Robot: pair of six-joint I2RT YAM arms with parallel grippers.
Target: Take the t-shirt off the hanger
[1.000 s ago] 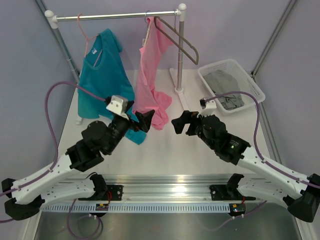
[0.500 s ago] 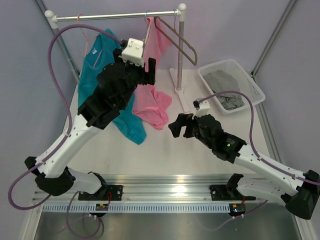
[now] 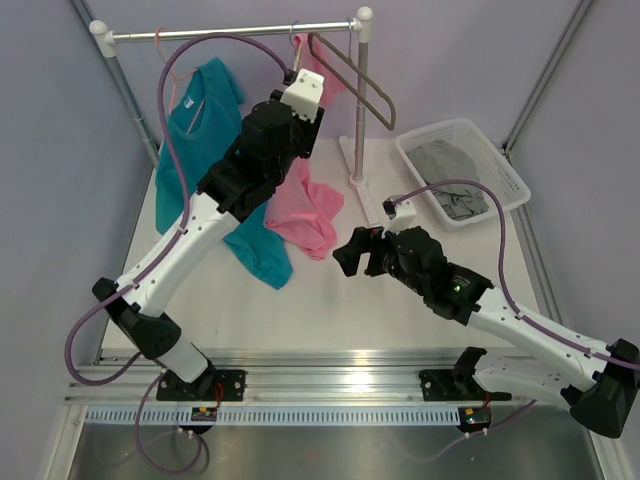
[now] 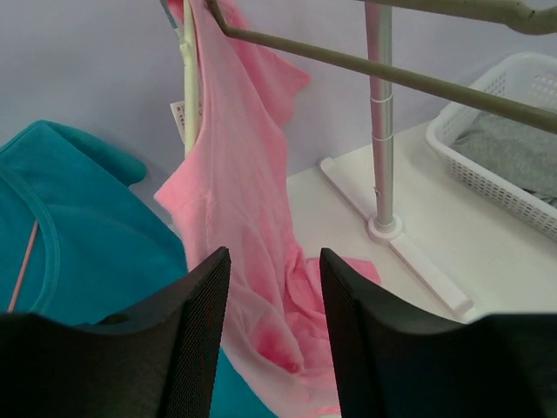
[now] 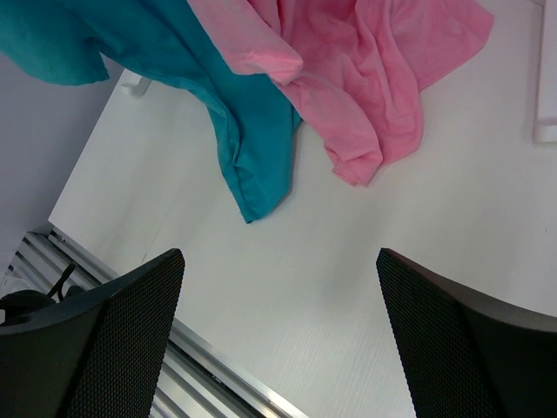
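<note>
1. There are three hangers on one rail [image 3: 230, 33]: a thin pink hanger [image 4: 23, 266], a pale cream hanger [image 4: 189, 87] and a grey-brown hanger [image 4: 452, 91].
2. There are three garments: one pink t-shirt [image 3: 305, 205], one teal shirt [image 3: 195, 130] and one grey garment [image 3: 445, 170].
3. The t-shirt hangs on the cream hanger near the right end of the rail. Its lower part lies bunched on the white surface [image 3: 330, 290].
4. The teal shirt hangs on the thin pink hanger, to the left of the t-shirt. Its hem also lies on the surface, and there the two cloths touch.
5. The grey-brown hanger carries nothing (it hangs just to the right of the cream one).
6. There is one white basket [image 3: 498, 153], at the right side of the surface. Inside it lies the grey garment, crumpled.
7. The left arm is raised high, up by the top of the t-shirt. The left fingers [image 4: 196, 331] stand apart with a moderate gap, and the pink cloth is seen through this gap. I cannot tell if they touch the cloth.
8. The right fingers [image 5: 122, 331] are spread wide with nothing between them. They hover well above the bare surface, near the bunched lower part of the t-shirt.
</note>
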